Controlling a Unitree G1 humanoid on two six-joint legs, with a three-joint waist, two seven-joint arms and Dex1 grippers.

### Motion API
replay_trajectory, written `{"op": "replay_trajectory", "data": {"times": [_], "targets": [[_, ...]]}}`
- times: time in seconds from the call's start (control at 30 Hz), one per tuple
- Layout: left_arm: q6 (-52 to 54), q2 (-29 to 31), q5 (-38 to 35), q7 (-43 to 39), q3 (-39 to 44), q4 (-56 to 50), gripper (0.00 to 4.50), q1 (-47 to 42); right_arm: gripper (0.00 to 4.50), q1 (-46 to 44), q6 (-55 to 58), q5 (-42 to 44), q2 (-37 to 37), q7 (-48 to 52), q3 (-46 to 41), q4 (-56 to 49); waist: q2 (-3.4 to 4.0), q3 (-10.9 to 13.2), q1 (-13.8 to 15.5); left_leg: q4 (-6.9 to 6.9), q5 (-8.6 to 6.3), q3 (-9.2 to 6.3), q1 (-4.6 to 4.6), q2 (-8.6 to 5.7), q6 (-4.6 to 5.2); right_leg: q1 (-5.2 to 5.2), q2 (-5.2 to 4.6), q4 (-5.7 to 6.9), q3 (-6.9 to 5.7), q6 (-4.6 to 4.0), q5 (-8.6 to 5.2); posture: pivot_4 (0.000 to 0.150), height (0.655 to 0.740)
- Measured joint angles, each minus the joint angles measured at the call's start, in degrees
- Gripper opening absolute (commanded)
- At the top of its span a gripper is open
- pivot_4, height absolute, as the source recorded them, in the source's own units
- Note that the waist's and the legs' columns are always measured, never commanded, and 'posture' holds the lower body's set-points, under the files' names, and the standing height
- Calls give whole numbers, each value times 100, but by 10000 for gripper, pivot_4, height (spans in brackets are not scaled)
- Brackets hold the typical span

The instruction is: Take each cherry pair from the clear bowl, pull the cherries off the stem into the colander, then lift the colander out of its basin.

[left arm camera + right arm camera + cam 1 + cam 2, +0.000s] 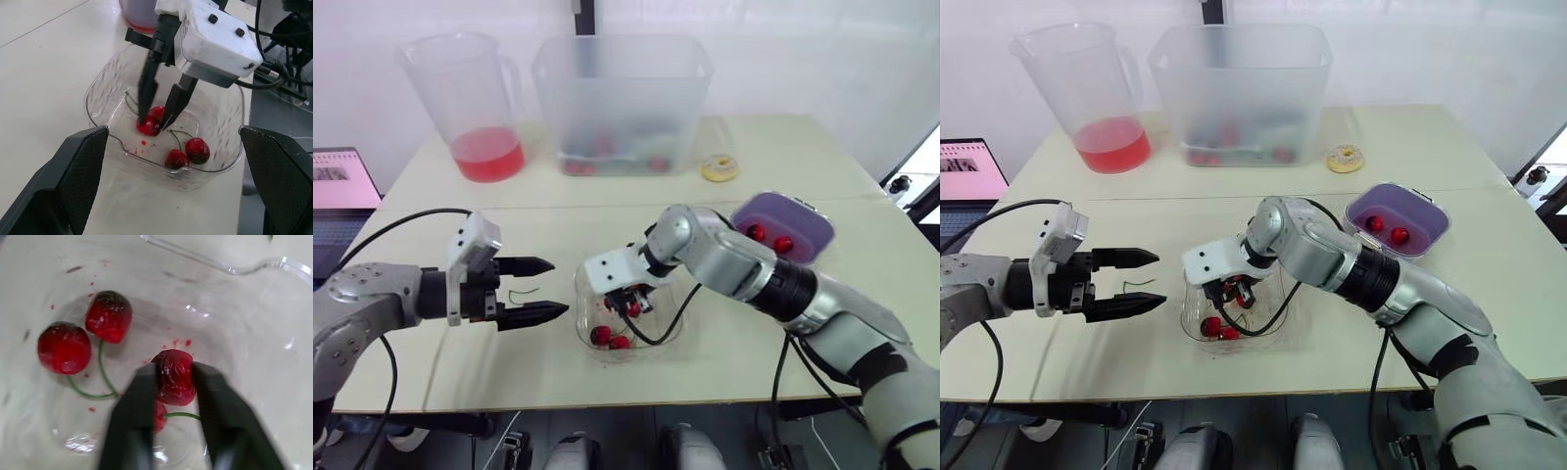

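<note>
our right gripper (155,120) reaches into the bowl (98,93), opening over one cherry (174,382) to lift its pair. our left gripper (558,287) hovers alongside, spread wide, ready to pull.

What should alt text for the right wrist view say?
The right gripper opens its black fingers over a red cherry inside the clear bowl. Another cherry pair, joined by green stems, lies beside it among red juice specks.

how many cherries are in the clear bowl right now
4 in the bowl: a loose stemmed pair, one cherry under the right gripper, and its partner mostly hidden beneath it.
</note>
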Motion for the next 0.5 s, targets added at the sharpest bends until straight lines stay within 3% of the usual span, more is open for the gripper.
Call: {"op": "replay_trajectory", "data": {"times": [0.1, 0.27, 0.4, 0.5], "targets": [[1, 0, 0, -3, -2, -1, 45000, 15, 44422, 0, -246, -80, -12, 130, -211, -72, 0, 0, 10, 1, 0, 0, 0, 0, 0, 1, 0, 0, 0, 0, 0, 1500, 6863], [-12, -15, 3, -85, -87, 13, 45000, -26, 44422, 201, 328, 287, -197, 523, -798, -760, 0, 0, 18, 3, 0, -2, 0, 0, 0, 5, -1, 0, -1, 0, 0, 1500, 6863], [-62, -94, -13, -230, -111, 61, 45000, -78, 44422, 438, 1715, 531, -218, 357, -1229, -989, 0, 0, 17, 4, 0, -2, 0, 0, 0, 4, -2, 2, -1, 0, 0, 1500, 6863], [-71, -88, -42, -371, -100, 157, 45000, -93, 44422, 551, 3610, 771, -57, -72, -1548, -1203, 0, 0, 17, 3, 0, -2, 0, 1, 0, 3, -5, 3, -1, 0, 0, 1500, 6863]]}}
